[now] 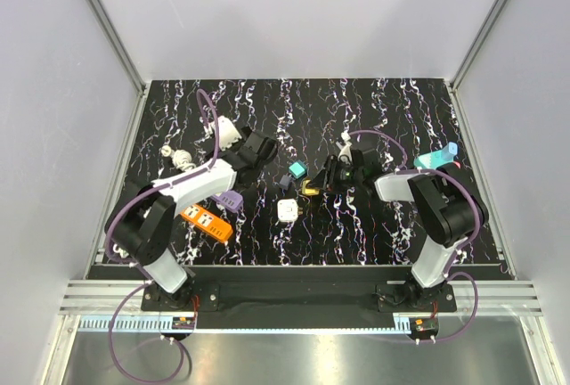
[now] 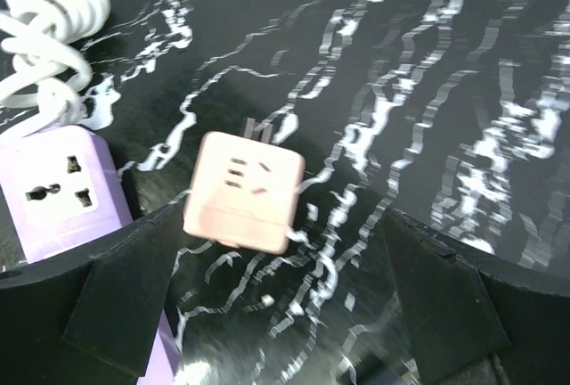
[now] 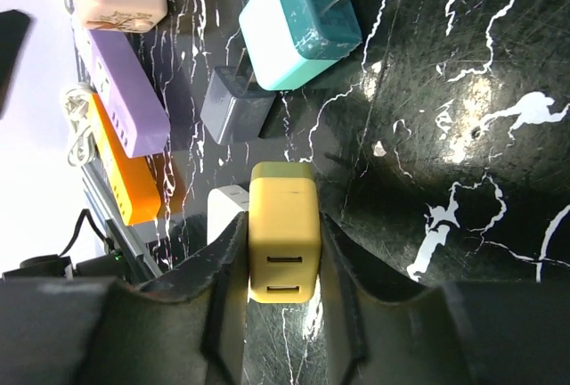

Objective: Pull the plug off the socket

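Observation:
A yellow plug (image 3: 283,238) with two USB slots is between my right gripper's (image 3: 283,229) fingers; it also shows in the top view (image 1: 310,187). A white socket cube (image 3: 227,213) sits just beyond it to the left, and in the top view (image 1: 287,210) lies a little in front of it. I cannot tell whether the two are joined. My left gripper (image 2: 278,233) is open and empty, with a pink socket cube (image 2: 245,191) lying on the table by its left finger (image 2: 116,300). In the top view the left gripper (image 1: 258,149) is at mid-left.
A purple power strip (image 2: 62,193) and a coiled white cord (image 2: 44,46) lie left of the pink cube. A teal plug (image 3: 298,24), a grey plug (image 3: 236,104) and an orange power strip (image 3: 129,167) lie beyond the yellow plug. A teal item (image 1: 436,159) lies far right.

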